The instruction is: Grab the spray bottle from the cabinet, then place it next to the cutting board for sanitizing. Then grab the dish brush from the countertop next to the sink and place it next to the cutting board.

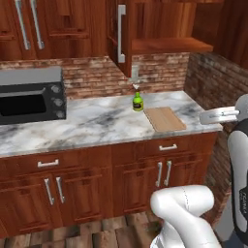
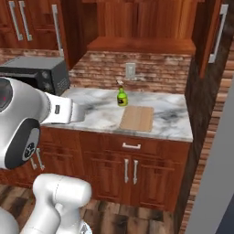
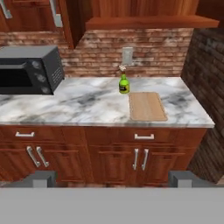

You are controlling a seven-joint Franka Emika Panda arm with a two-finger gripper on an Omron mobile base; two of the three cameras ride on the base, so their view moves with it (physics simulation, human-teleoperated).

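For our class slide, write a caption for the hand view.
Small green spray bottle standing beside the tan wooden cutting board on the marble counter.

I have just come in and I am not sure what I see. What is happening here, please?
Nothing is being handled right now. The spray bottle stands upright on the marble counter, just beside the cutting board, at its far left corner. The open cabinet above has a bare shelf. The claw is open and empty, back from the counter.

Veined marble countertop [image 3: 87, 109], wooden cutting board [image 3: 147, 106], rough brick wall [image 3: 157, 57]
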